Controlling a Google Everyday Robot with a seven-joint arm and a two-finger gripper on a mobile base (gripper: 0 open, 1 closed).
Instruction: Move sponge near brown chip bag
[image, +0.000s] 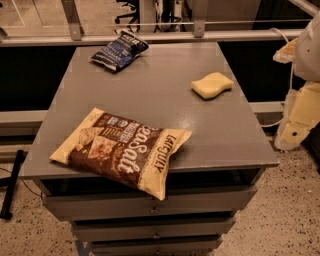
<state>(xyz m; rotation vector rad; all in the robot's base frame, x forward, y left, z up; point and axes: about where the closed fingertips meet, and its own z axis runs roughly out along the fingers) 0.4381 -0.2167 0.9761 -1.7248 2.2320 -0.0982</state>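
Note:
The sponge (212, 85), a pale yellow block with wavy edges, lies flat on the grey table (165, 65) towards its right side. The brown chip bag (121, 150), with cream-yellow ends and white "Sea Salt" lettering, lies at the front left, one corner hanging over the front edge. My gripper (299, 119) is at the right edge of the view, off the table's right side and higher than the tabletop, well to the right of the sponge. It holds nothing that I can see.
A smaller dark blue chip bag (119, 51) lies at the back left of the table. Drawers (150, 205) sit under the tabletop. A rail (165, 36) runs behind the table. A speckled floor surrounds it.

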